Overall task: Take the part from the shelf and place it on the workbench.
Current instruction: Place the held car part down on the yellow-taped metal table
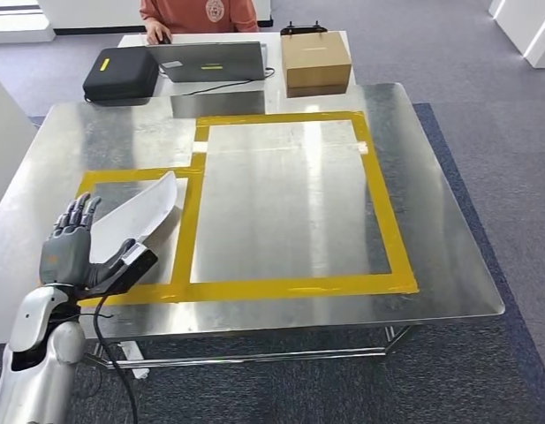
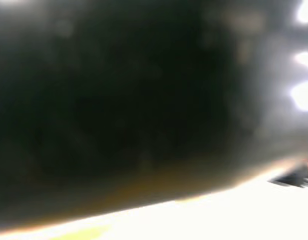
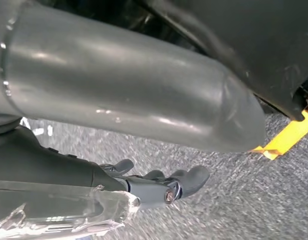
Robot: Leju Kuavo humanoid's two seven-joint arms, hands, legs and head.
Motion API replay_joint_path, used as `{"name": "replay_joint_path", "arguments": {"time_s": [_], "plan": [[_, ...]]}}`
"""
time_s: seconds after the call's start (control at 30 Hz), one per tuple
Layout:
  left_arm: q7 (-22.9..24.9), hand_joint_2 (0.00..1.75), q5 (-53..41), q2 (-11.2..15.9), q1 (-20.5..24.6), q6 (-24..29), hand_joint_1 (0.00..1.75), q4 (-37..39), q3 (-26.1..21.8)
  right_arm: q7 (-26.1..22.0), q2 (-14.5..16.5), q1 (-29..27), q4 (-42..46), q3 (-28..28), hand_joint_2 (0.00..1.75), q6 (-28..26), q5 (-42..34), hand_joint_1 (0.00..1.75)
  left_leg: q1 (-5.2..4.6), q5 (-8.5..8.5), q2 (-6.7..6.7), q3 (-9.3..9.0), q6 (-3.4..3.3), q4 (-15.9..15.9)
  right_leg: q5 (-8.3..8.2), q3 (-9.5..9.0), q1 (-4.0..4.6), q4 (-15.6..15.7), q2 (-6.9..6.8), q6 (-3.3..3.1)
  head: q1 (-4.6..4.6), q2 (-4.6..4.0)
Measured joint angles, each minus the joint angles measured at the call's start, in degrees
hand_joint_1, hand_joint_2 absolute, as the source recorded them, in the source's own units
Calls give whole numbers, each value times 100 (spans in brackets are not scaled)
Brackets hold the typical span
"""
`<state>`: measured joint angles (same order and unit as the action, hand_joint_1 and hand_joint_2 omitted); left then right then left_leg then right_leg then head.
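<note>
- Left arm (image 1: 36,353): silver, enters the head view from the lower left, forearm raised.
- Left hand (image 1: 69,252): back of the hand faces the camera, fingers (image 1: 76,214) straight and spread apart, thumb (image 1: 113,256) stuck out to the side. Holds nothing.
- Left wrist view: dark and blurred, pose unreadable.
- Right hand (image 3: 159,182): seen in the right wrist view, thumb (image 3: 137,90) extended, darker fingers (image 3: 189,179) loosely curled, nothing held.

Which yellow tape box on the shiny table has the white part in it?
The smaller box, on the robot's left by its left hand, holds the white part. The bigger box holds nothing.
</note>
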<state>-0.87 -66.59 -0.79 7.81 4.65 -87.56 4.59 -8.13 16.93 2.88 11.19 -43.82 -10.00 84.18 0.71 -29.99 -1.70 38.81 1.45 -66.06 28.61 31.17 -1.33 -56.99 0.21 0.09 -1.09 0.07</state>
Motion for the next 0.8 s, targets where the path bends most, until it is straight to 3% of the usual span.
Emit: {"name": "replay_joint_path", "arguments": {"time_s": [0.07, 0.1, 0.17, 0.2, 0.27, 0.3, 0.37, 0.43, 0.5, 0.57, 0.6, 0.63, 0.67, 0.73, 0.8], "plan": [[-1, 0, -18, 22, -47, -39, 0, -4, -13, 14, -2, -11, 0, 19, 0, -13, 26, 0, 11, -221, 100, 323, 21, -652, 20, -10, 15, -2, -170, -24, -1, 0], [-1, 0, -33, 33, -80, -52, 0, -4, -22, 20, -3, -9, 0, 32, 0, -20, 40, 0, 16, -181, 121, 358, 23, -727, 31, -17, 19, -4, -248, -24, -2, 0], [-1, 0, -56, 54, -125, -59, 0, -5, -47, 32, -4, 7, 2, 74, 0, -26, 61, 0, 17, 163, 206, 102, 4, -247, 62, -54, 21, -5, -388, -5, -3, 0], [-1, 0, -62, 62, -131, -58, 0, -7, -61, 38, -4, 16, 4, 96, 0, -26, 63, 0, -2, 327, 364, -108, -13, 141, 84, -80, 32, -6, -450, 18, -4, 0], [0, 0, -69, 72, -134, -59, 0, -14, -79, 42, -4, 21, 11, 122, 0, -37, 55, 0, -57, 464, 644, -393, -69, 702, 135, -117, 77, -18, -567, 76, -10, 0], [0, 0, -73, 75, -148, -59, 0, -17, -89, 41, -4, 19, 14, 126, 0, -43, 47, 0, -82, 441, 708, -424, -96, 789, 154, -131, 101, -16, -633, 103, -9, 0], [0, 0, -80, 81, -197, -59, 0, -20, -116, 38, -4, 21, 22, 137, 0, -46, 35, 0, -77, 436, 576, -403, -158, 808, 195, -155, 113, -6, -752, 158, -1, 0], [4, 0, -105, 80, -230, -55, 0, -23, -138, 35, -4, 24, 27, 152, 0, -47, 26, 0, -51, 449, 423, -401, -223, 821, 356, -86, 88, -191, -543, 217, 18, 0], [17, 0, -141, 74, -237, -52, 0, -26, -141, 34, -4, 14, 28, 164, 0, -49, 21, 0, -39, 453, 273, -398, -278, 826, 707, 226, 72, -856, -176, 242, 40, 0], [29, 0, -160, 72, -261, -52, 0, -26, -145, 38, -4, -8, 28, 175, 0, -53, 17, 0, -47, 451, 102, -395, -304, 824, 969, 624, 75, -1608, -48, 234, 43, 0], [33, 0, -168, 72, -277, -51, 0, -26, -150, 42, -5, -16, 29, 182, 0, -58, 15, 0, -52, 451, 10, -397, -307, 822, 942, 725, 77, -1740, -33, 222, 45, 0], [34, 0, -174, 72, -292, -51, 0, -26, -156, 46, -7, -17, 30, 190, 0, -63, 13, 0, -55, 451, -81, -404, -306, 821, 796, 718, 79, -1640, -18, 203, 45, 0], [34, 0, -179, 72, -300, -50, 0, -26, -163, 50, -8, -14, 31, 197, 0, -67, 11, 0, -57, 451, -169, -415, -306, 820, 568, 607, 80, -1333, 17, 176, 46, 0], [35, 0, -187, 69, -306, -47, 0, -26, -178, 52, -11, -4, 34, 207, 0, -69, 7, 0, -56, 451, -329, -420, -289, 811, 164, 286, 68, -538, 267, 107, 42, 0], [35, 0, -203, 68, -317, -44, 0, -26, -194, 53, -13, 3, 35, 215, 0, -68, 2, 0, -40, 467, -465, -383, -228, 805, 52, 85, 65, -126, 458, 65, 42, 0]]}}
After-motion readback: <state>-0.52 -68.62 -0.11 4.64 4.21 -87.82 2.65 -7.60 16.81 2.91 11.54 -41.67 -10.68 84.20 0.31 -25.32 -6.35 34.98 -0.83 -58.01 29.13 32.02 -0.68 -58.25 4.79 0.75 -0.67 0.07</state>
